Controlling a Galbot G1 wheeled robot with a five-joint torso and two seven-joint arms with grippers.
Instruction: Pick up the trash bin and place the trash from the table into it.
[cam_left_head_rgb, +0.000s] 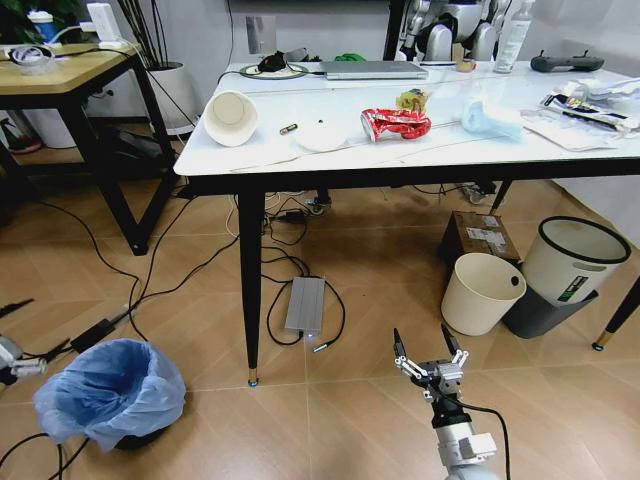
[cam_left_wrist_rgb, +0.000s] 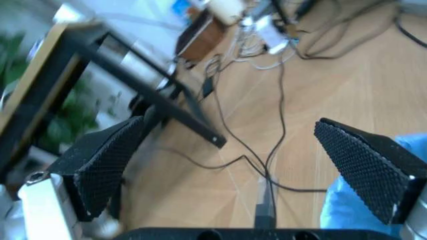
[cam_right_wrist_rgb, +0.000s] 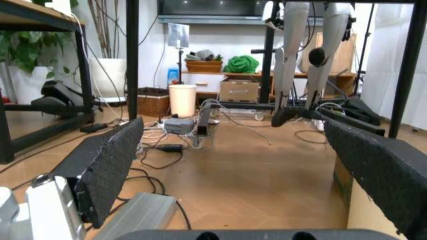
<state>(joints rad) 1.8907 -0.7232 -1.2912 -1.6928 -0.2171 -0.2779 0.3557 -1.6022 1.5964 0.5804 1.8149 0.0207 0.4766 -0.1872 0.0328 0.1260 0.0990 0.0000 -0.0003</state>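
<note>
The trash bin (cam_left_head_rgb: 110, 392), lined with a crinkled light-blue bag, stands on the floor at the lower left. My left arm (cam_left_head_rgb: 12, 358) reaches in from the left edge beside it. In the left wrist view my left gripper (cam_left_wrist_rgb: 230, 165) is open over the floor, with the blue bag (cam_left_wrist_rgb: 347, 212) just past one finger. The white table (cam_left_head_rgb: 470, 150) carries the trash: a paper cup on its side (cam_left_head_rgb: 230, 118), a white lid (cam_left_head_rgb: 322, 135), a crushed red can (cam_left_head_rgb: 396, 124), a yellow wrapper (cam_left_head_rgb: 412, 99) and a pale-blue mask (cam_left_head_rgb: 490, 118). My right gripper (cam_left_head_rgb: 428, 362) hangs open and empty, low in front of the table.
A cream bin (cam_left_head_rgb: 482, 292) and a white bin with a black rim (cam_left_head_rgb: 572, 260) stand under the table's right side, a cardboard box (cam_left_head_rgb: 480, 236) behind them. A grey box (cam_left_head_rgb: 305, 305) and cables lie on the floor by the black table leg (cam_left_head_rgb: 250, 290). A wood table (cam_left_head_rgb: 60, 75) stands far left.
</note>
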